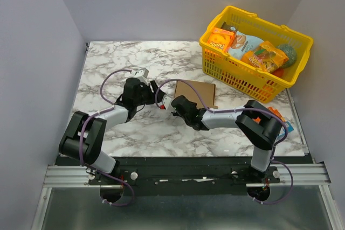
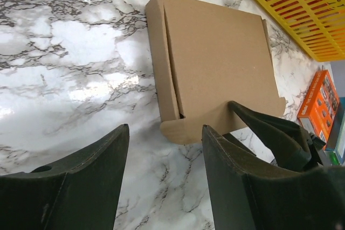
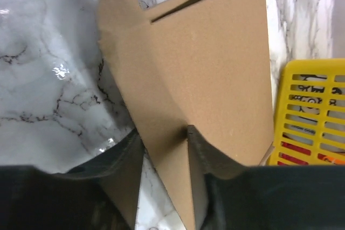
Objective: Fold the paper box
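The paper box (image 1: 197, 93) lies in the middle of the marble table, a flat brown cardboard square (image 2: 215, 57) with a rounded flap at its near edge. My left gripper (image 2: 164, 136) hovers open just short of that flap with only marble between its fingers (image 2: 97, 171). My right gripper (image 3: 163, 132) straddles a raised flap of the box (image 3: 199, 63). Its right finger (image 3: 215, 154) touches the cardboard, and a strip of marble shows between the flap and the left finger. In the top view both grippers meet at the box's left edge, left (image 1: 152, 90) and right (image 1: 177, 103).
A yellow basket (image 1: 253, 76) full of snack packs stands at the back right, close behind the box (image 2: 302, 9). An orange printed snack box (image 2: 318, 103) lies on the table at the right edge, beside my right arm.
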